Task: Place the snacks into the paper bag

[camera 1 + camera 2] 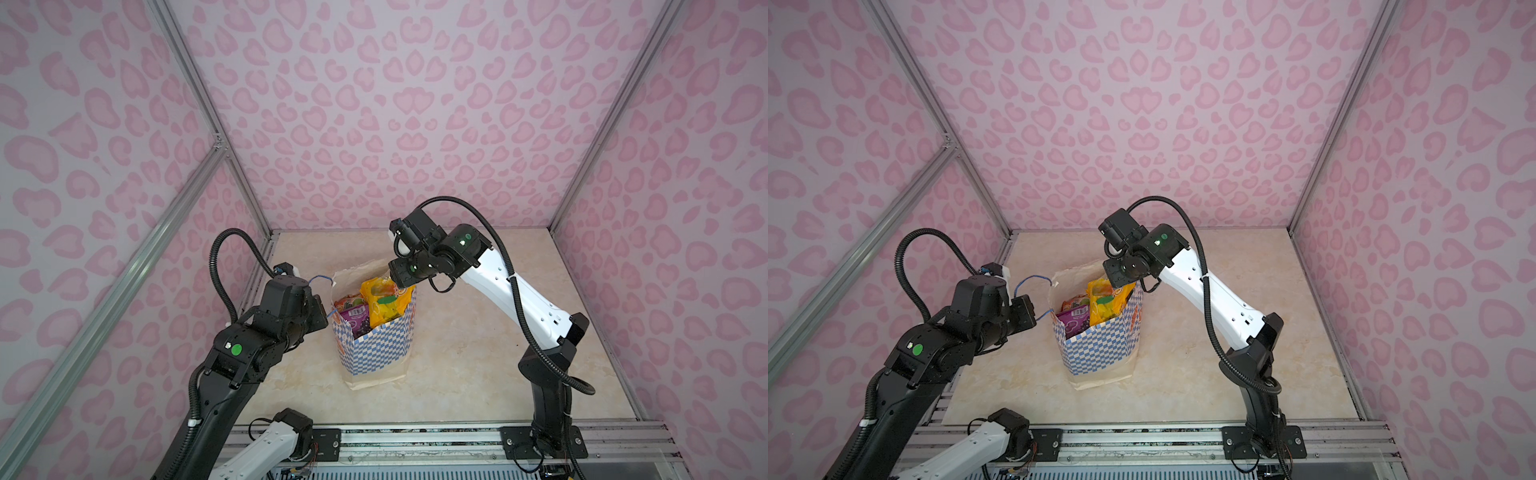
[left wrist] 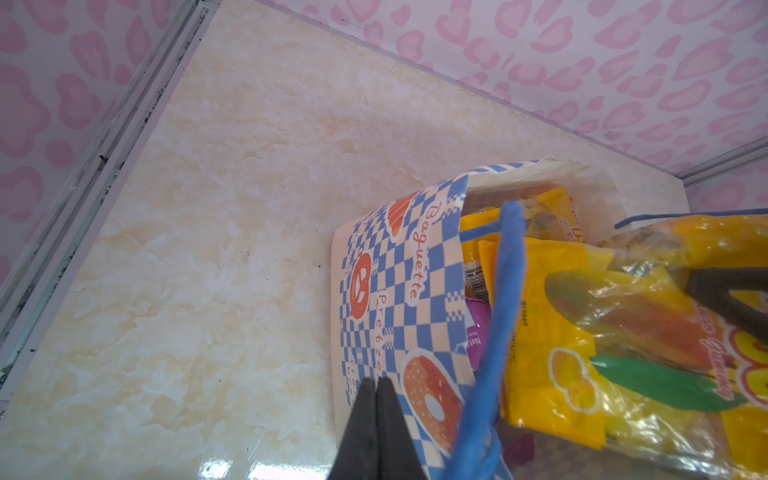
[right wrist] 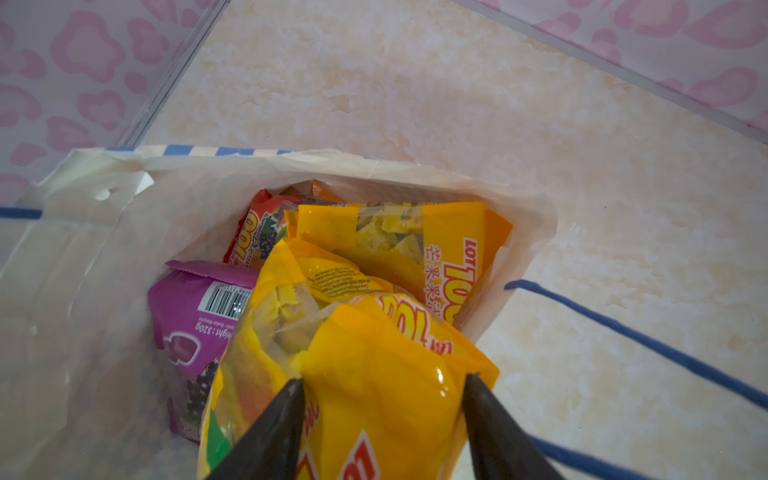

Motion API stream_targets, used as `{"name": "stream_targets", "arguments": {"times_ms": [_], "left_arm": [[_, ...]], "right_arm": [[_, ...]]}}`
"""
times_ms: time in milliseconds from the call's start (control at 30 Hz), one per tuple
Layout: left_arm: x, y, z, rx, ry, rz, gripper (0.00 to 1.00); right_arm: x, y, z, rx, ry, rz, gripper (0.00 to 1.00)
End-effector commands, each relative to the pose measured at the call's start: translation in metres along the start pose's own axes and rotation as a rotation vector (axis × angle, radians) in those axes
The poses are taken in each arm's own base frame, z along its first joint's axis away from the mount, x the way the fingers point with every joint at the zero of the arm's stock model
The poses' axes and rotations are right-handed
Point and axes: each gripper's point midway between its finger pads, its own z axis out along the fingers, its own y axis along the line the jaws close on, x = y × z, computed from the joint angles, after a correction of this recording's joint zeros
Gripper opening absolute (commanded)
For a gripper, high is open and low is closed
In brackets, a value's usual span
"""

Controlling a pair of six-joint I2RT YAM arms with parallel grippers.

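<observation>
The paper bag [image 1: 374,353] [image 1: 1096,353] stands upright mid-table, blue-and-white checkered, mouth open. Inside lie several snacks: a purple packet [image 1: 353,318] [image 3: 191,324], a red one [image 3: 253,237] and a yellow one [image 3: 415,241]. A yellow packet [image 1: 384,303] [image 1: 1106,301] [image 3: 374,340] sticks out of the mouth. My right gripper [image 3: 384,378] [image 1: 401,284] is above the bag, its fingers pressed on both sides of that packet's top. My left gripper [image 2: 376,384] [image 1: 322,311] is shut beside the bag's left wall [image 2: 399,291]. A blue cord handle [image 2: 505,291] [image 1: 320,279] runs past its fingers, not between the tips.
The bag's other blue handle [image 3: 623,332] hangs loose over the marble tabletop [image 1: 478,353]. Pink patterned walls with aluminium posts [image 1: 249,199] close in three sides. A metal rail [image 1: 415,436] carrying both arm bases runs along the front edge.
</observation>
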Motion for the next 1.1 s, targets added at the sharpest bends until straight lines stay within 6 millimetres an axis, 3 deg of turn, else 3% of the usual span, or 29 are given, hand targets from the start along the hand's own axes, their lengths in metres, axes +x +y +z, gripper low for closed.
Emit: {"name": "stream_targets", "arguments": {"times_ms": [0, 100, 133, 233, 433, 533, 767, 1067], "left_arm": [[-0.003, -0.002, 0.002, 0.007, -0.012, 0.000, 0.05], [-0.003, -0.002, 0.001, 0.007, -0.014, 0.000, 0.04], [-0.003, -0.002, 0.001, 0.006, -0.016, 0.000, 0.05], [-0.004, -0.002, 0.000, 0.008, -0.016, 0.000, 0.05], [-0.002, 0.000, 0.002, -0.001, -0.011, 0.002, 0.04], [-0.002, 0.000, 0.002, -0.002, -0.010, 0.002, 0.05], [-0.002, 0.000, 0.004, -0.010, -0.008, 0.007, 0.05], [-0.004, -0.001, 0.005, -0.012, -0.008, 0.011, 0.05]], "right_arm": [[0.011, 0.026, 0.000, -0.132, 0.025, -0.001, 0.26], [0.010, 0.040, -0.004, -0.216, 0.016, 0.000, 0.02], [0.009, 0.042, -0.006, -0.229, 0.011, 0.001, 0.00], [0.002, 0.053, -0.015, -0.282, -0.005, -0.007, 0.00], [-0.020, 0.083, -0.059, -0.427, -0.105, -0.050, 0.00], [-0.029, 0.089, -0.071, -0.470, -0.143, -0.082, 0.00], [-0.023, 0.082, -0.043, -0.545, -0.057, -0.103, 0.00], [0.005, 0.089, 0.000, -0.583, 0.093, -0.130, 0.00]]}}
